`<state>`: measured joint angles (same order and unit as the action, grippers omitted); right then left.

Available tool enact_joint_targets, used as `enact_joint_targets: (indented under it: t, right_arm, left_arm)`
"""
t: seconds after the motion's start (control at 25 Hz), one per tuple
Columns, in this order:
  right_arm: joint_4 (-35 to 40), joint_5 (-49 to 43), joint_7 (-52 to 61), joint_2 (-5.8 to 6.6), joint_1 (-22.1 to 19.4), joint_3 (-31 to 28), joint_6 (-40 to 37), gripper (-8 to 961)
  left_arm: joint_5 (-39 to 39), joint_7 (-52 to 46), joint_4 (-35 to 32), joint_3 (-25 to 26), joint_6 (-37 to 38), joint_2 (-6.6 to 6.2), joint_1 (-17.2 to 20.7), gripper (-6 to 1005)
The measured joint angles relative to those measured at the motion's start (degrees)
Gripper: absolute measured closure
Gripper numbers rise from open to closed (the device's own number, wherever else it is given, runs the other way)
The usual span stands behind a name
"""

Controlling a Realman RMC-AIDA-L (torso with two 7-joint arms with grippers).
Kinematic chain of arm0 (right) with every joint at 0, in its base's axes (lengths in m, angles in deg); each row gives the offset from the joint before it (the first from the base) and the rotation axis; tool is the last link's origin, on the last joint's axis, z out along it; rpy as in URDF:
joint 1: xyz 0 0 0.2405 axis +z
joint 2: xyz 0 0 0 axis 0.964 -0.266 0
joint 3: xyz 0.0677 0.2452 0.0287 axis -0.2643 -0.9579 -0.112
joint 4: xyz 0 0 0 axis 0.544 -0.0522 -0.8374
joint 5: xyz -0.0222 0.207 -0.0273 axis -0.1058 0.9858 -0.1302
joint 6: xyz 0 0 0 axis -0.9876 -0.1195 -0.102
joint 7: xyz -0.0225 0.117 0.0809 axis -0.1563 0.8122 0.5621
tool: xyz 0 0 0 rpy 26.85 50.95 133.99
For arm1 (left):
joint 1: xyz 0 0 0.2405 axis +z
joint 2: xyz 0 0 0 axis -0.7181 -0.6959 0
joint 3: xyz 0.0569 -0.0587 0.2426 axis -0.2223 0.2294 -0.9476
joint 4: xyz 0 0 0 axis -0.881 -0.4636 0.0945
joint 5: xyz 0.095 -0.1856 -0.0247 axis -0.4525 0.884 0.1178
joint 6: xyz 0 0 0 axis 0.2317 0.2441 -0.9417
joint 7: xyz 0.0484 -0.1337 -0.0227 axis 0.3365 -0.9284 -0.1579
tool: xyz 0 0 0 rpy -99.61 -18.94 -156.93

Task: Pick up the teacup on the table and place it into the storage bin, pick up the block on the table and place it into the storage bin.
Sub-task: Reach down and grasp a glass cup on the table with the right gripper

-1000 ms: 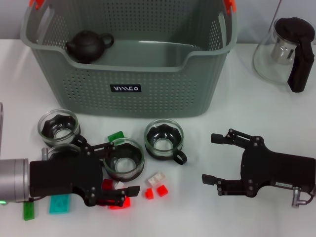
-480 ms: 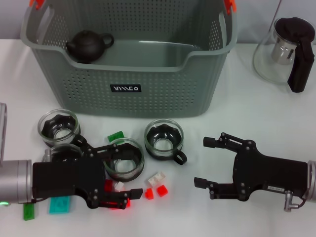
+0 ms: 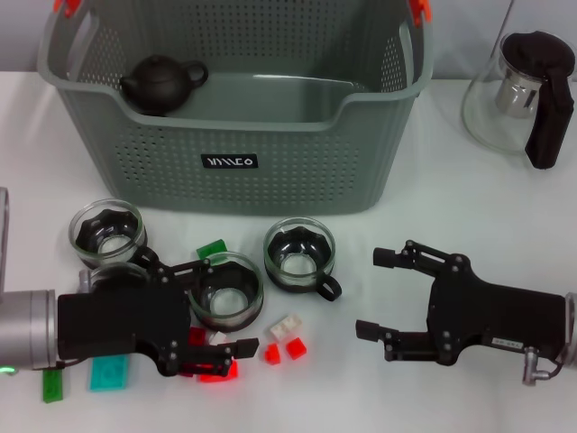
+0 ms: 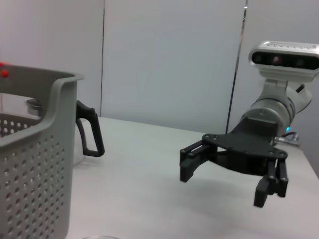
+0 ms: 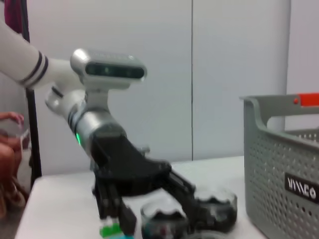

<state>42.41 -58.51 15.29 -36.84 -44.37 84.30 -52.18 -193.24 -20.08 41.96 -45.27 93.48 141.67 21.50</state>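
Since half a second ago the left claw (image 3: 215,307) has edged slightly toward the robot's left, and the right claw (image 3: 385,293) has barely shifted; a second ago the right claw sat farther to the right. Nothing on the white desk (image 3: 433,225) has moved.

The left claw hangs low over the blocks, its black fingers spread apart, one reaching beside the nearest glass teacup with a black insert (image 3: 227,290), the other above the red blocks. The right claw is also spread wide, holding nothing, just right of the teacups.

Four such teacups are visible: one at the far left (image 3: 107,228), one mostly hidden under the left claw (image 3: 115,272), the nearest one, and one with its black handle showing (image 3: 300,253). All stand upright on the desk in front of the large grey-green perforated storage bin (image 3: 234,117).

The small plastic blocks lie scattered near the teacups: at least three red (image 3: 295,348), two white (image 3: 286,326), one green (image 3: 211,248), a teal piece (image 3: 112,372) and a green strip (image 3: 52,386).

One dark clay teapot (image 3: 162,81) sits inside the bin. One glass pitcher with a black handle (image 3: 527,90) stands to the bin's right.
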Motion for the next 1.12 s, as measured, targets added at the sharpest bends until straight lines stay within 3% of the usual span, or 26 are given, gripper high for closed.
enact_joint_targets:
  t: [0.28, 0.44, 0.6, 0.8, 0.92, 1.12]
  right_arm:
    - [3.0, 4.29, 9.21, 0.6, 0.21, -0.81, -10.65, 32]
    - [10.68, 3.74, 14.39, 0.21, 0.31, 1.35, -15.81, 41]
    - [22.65, 3.52, 25.49, 0.12, 1.26, 4.88, -16.08, 51]
    - [37.34, 2.41, 40.97, 0.11, 2.69, 16.68, -10.33, 223]
    - [44.27, 0.32, 48.04, 0.24, 4.02, 25.45, -5.88, 223]
    - [47.02, -3.08, 51.63, 0.28, 9.09, 31.88, -4.76, 222]
  left_arm:
    - [0.12, -0.05, 0.07, 0.17, -0.25, 0.0, -0.06, 113]
    - [0.21, -0.07, 0.08, 0.6, -0.26, 0.0, 0.01, 113]
    - [0.22, -0.32, 0.07, 1.05, -0.25, 0.0, 0.08, 113]
    - [0.22, -0.16, 0.13, 3.33, -0.78, -0.07, 0.69, 113]
    - [0.21, -0.1, 0.15, 4.74, -0.95, -0.11, 1.17, 113]
    - [0.22, -0.08, 0.16, 6.36, -0.96, -0.22, 1.52, 113]
